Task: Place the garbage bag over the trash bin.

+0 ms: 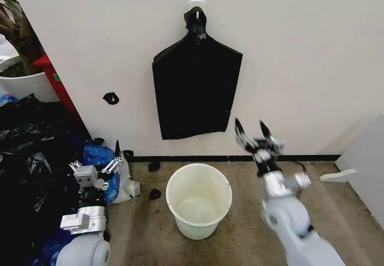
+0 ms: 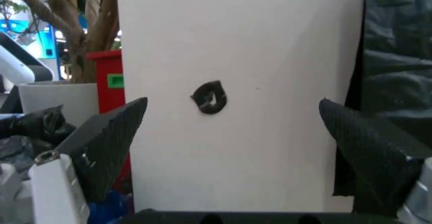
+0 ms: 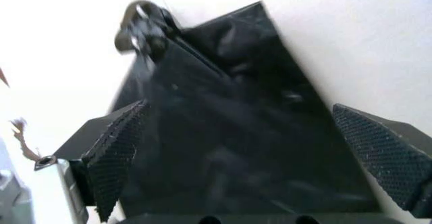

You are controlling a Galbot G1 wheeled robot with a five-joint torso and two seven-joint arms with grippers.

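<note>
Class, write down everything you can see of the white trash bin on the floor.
The trash bin is a round, white, translucent plastic bucket with a rolled rim, tapering to a pale greenish base. It stands upright and unlined on the brownish floor by the wall, below the flat black bag on the hook. Nothing touches it; the left claw and right claw, both open, stay clear.

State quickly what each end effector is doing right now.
Left end effector: open, holding nothing.
Right end effector: open, holding nothing.

Bare-walled, bag-heaped (image 1: pixel 30 158) test corner
</note>
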